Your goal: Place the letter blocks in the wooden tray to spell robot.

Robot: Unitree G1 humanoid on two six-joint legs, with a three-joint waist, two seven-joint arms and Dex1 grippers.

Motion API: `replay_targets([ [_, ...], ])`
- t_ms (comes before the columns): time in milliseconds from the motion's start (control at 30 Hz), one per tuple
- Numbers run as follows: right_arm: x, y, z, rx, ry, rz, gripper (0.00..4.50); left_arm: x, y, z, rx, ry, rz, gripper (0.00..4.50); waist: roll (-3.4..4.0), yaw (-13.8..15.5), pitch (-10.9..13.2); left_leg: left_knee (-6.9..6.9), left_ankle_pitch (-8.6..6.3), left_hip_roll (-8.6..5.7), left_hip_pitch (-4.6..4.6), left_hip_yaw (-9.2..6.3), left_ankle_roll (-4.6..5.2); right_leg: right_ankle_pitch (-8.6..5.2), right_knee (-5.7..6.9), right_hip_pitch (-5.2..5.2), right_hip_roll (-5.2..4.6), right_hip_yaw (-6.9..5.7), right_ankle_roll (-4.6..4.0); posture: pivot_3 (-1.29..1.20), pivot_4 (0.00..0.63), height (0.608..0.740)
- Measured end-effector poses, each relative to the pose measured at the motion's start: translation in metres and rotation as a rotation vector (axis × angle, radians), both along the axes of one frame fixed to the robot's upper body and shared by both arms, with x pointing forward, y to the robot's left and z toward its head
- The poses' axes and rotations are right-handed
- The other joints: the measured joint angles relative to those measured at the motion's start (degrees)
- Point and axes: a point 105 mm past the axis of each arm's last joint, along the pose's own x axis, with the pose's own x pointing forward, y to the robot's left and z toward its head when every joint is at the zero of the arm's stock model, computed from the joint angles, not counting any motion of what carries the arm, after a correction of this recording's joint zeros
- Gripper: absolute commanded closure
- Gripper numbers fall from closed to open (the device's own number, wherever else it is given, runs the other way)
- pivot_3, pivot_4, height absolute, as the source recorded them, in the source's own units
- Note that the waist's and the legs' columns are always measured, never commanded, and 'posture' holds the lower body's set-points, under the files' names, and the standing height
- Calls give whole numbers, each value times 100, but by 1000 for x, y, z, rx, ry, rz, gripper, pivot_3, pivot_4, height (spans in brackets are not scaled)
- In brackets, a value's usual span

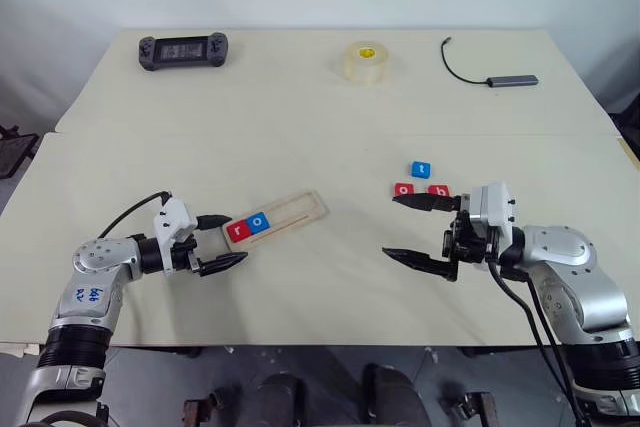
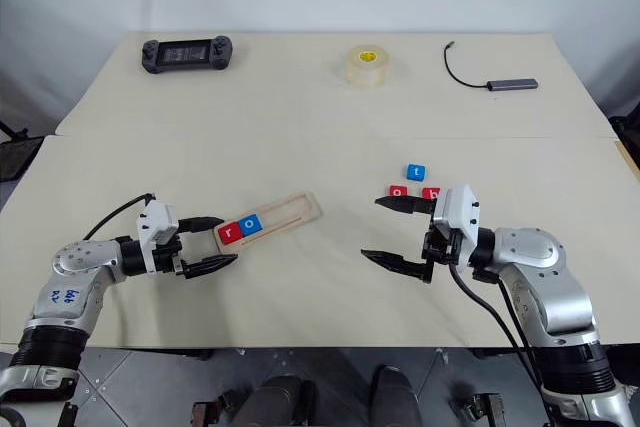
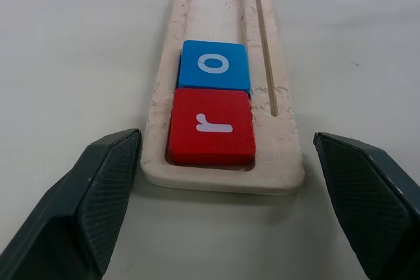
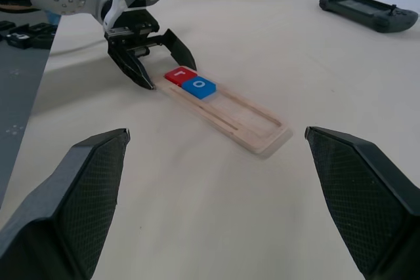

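1. The wooden tray (image 1: 283,216) lies left of centre in the head view, slanting up to the right. Its lower-left end holds the red r block (image 1: 239,229) and, touching it, the blue o block (image 1: 260,220). The rest of the slot is bare.
2. Three letter blocks remain loose right of centre: the blue t block (image 1: 422,169), with the red o block (image 1: 404,189) and the red b block (image 1: 438,190) just below it.
3. The left gripper (image 1: 222,242), jaws apart and empty, flanks the tray's filled end.
4. The right gripper (image 1: 418,231) hangs wide and empty below the loose blocks. By this reading, two of the five letters are placed.
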Motion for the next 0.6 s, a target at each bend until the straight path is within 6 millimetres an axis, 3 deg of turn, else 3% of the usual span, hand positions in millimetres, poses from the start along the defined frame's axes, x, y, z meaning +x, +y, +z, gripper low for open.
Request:
replay_targets([
  [133, 1, -1, 2, 5, -9, -18, 0, 3, -1, -1, -7, 9, -1, 27, 0, 13, 0, 7, 5, 0, 2, -1, -3, 0, 10, 2, -3, 2, 0, 0, 150, 740],
  [267, 0, 1, 5, 5, -23, -17, 0, 4, -1, -1, -4, 14, -3, 1111, 1, 9, 0, 14, 5, -1, 3, -1, -3, 0, 21, 2, -5, 6, 0, 0, 150, 740],
  [467, 0, 1, 5, 6, -23, -21, 0, 5, -1, -2, -7, -4, -12, 1111, 1, 11, -1, 15, 5, -2, 4, -1, -3, 0, 23, 1, -6, 7, 0, 0, 150, 740],
  [600, 0, -4, 2, 7, -15, -43, 0, 6, -18, -1, -36, -24, -77, 1111, 0, 97, 0, 26, 5, -5, -7, -4, -1, 0, 22, 0, -8, 3, 0, 0, 150, 740],
])
